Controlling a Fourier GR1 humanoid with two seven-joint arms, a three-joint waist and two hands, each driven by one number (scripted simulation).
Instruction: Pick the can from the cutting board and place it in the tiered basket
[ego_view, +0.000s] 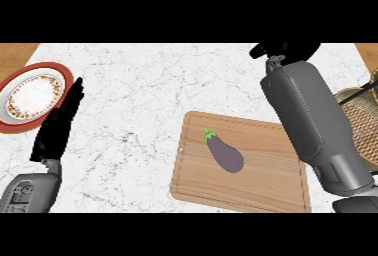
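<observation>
The wooden cutting board (255, 185) lies at the lower middle of the counter with a purple eggplant (224, 152) on it; no can shows on the board or anywhere else in view. My right forearm (314, 120) stretches over the board's right side to the far edge, where the right hand (284, 50) is partly cut off by the view's top. Whatever it may hold is hidden. The wicker tiered basket (363, 117) shows at the right edge, beside that forearm. My left hand (59, 125) rests open at the left, fingers straight.
A red-rimmed patterned plate (29, 95) sits at the far left, just left of the left hand's fingers. White marble counter (148, 90) spreads between the plate and the board. Wood surface shows at both top corners.
</observation>
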